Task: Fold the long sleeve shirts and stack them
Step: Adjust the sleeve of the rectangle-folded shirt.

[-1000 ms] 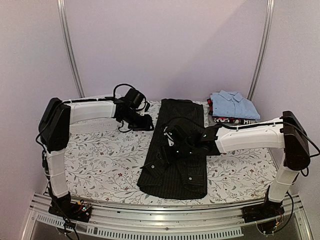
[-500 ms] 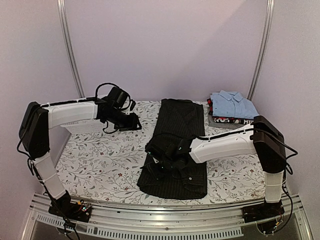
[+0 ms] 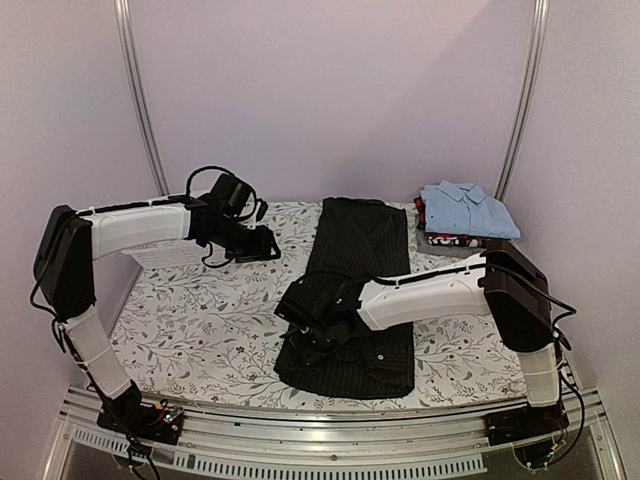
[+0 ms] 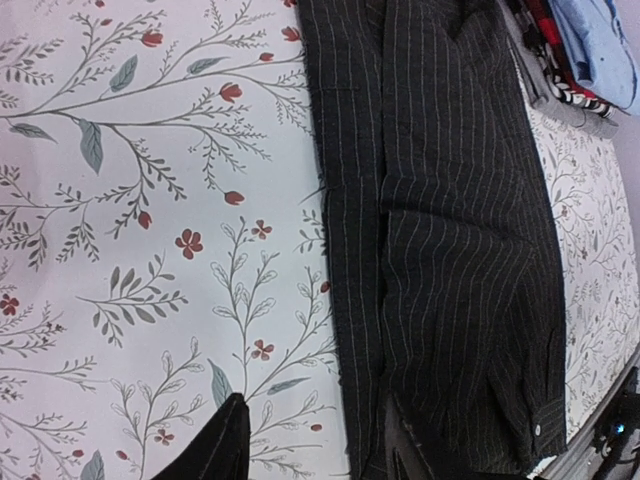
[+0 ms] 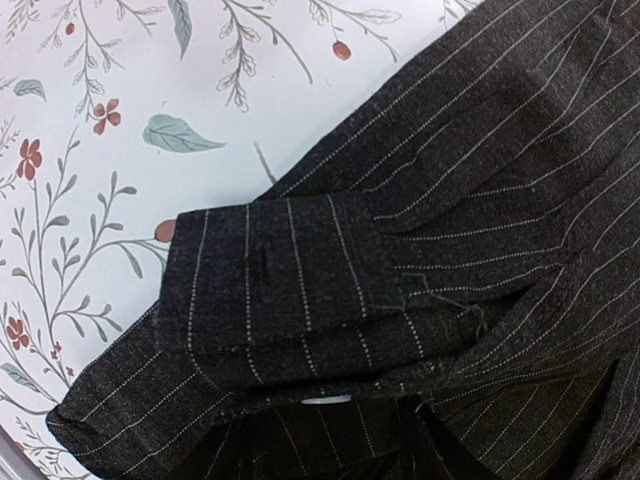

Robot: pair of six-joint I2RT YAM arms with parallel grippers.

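Observation:
A black pinstriped long sleeve shirt (image 3: 358, 262) lies lengthwise down the middle of the table. Its buttoned cuff (image 5: 275, 290) fills the right wrist view, with a small white button (image 5: 330, 398) just below it. My right gripper (image 3: 305, 325) reaches across to the shirt's lower left side. There it stands open (image 5: 335, 445), low over the cuff, with dark cloth between its fingers. My left gripper (image 3: 262, 245) hovers open left of the shirt's upper half. The shirt's left edge (image 4: 345, 330) lies below and to the right of its fingertips (image 4: 320, 450). A folded light blue shirt (image 3: 468, 208) sits at the back right.
The blue shirt rests on a folded red, black and white patterned garment (image 3: 455, 240). A white mesh basket (image 3: 165, 257) lies under the left forearm at the far left. The floral tablecloth (image 3: 210, 320) covers the table, and metal poles stand at both back corners.
The right arm has swung left and down onto the shirt's lower left sleeve, and its jaws have narrowed. The left arm has drawn a little to the left.

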